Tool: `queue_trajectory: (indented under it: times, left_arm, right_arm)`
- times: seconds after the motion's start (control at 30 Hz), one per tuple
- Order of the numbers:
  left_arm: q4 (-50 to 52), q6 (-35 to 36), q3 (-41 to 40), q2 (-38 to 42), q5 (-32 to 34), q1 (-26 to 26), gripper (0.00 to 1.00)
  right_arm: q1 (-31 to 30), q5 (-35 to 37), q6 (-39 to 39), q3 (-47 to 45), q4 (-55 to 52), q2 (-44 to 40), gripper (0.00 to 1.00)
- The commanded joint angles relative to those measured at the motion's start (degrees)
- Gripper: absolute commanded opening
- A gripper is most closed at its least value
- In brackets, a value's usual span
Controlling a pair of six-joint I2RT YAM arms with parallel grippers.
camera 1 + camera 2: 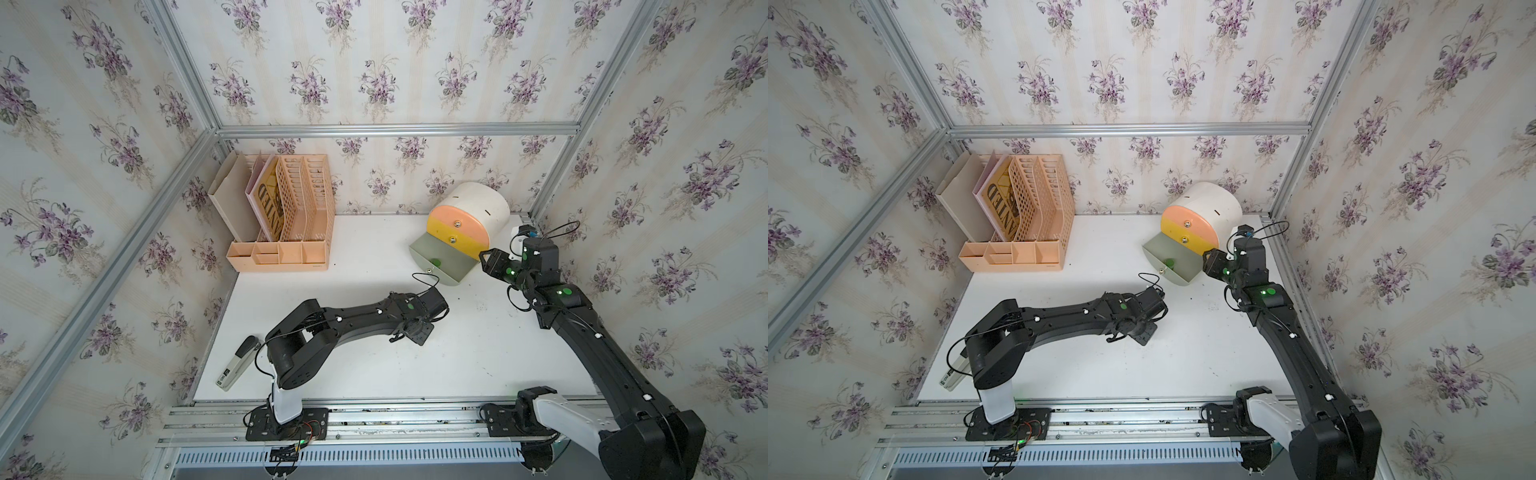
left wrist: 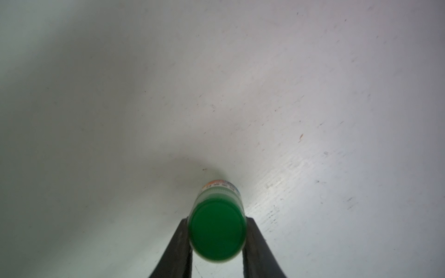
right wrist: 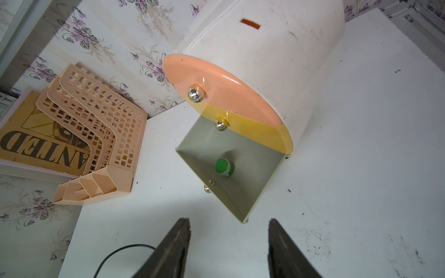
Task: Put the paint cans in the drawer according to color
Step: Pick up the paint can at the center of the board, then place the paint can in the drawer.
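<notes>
Our left gripper (image 2: pixel 217 219) pinches a green-lidded paint can (image 2: pixel 218 232). Its 2 fingers (image 2: pixel 179 243) press on opposite sides of the lid, and the can sits right between their tips, with its labelled body pointing away from them toward the white table (image 2: pixel 216 84). Our right gripper (image 3: pixel 228 221) holds nothing, its 2 fingers spread apart. Ahead of those tips the grey-green drawer (image 3: pixel 243 149) of the drum cabinet (image 3: pixel 265 60) stands pulled out. 1 other green paint can (image 3: pixel 224 166) sits upright inside, well apart from them. The peach drawer (image 3: pixel 216 79) and yellow drawer (image 3: pixel 260 134) are shut.
</notes>
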State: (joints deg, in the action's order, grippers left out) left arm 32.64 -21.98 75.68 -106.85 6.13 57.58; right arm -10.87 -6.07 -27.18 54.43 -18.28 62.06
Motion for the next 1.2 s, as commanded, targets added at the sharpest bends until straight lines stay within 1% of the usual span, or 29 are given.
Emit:
queue_trajectory:
  times: [0.0,0.23,0.43,0.53,0.73,1.17]
  left_arm:
    - [1.9,2.71,3.4,1.12,2.24,-0.86,0.23]
    - [3.41,6.17,15.12,-0.75,2.4,-5.12,0.23]
    - [4.47,8.02,28.02,-7.74,1.52,-8.29,0.23]
    - [4.41,8.17,33.14,-11.27,0.66,-9.23,0.24]
    - [0.8,9.82,38.09,-16.43,1.47,-9.72,0.25]
    - [-3.53,11.63,46.64,-26.55,0.14,-12.05,0.26]
  right_arm:
    - [0.13,-0.24,0.51,0.01,-0.78,-0.58,0.55]
    - [0.74,-0.22,1.38,-0.62,-0.5,-1.67,0.55]
    - [1.55,-0.53,1.78,-1.59,0.25,-2.63,0.54]
    - [1.99,-0.59,2.1,-1.77,0.11,-2.89,0.54]
    - [2.23,-2.54,2.11,-2.1,0.78,-3.44,0.54]
    - [2.32,-3.32,2.3,-2.22,1.25,-4.05,0.53]
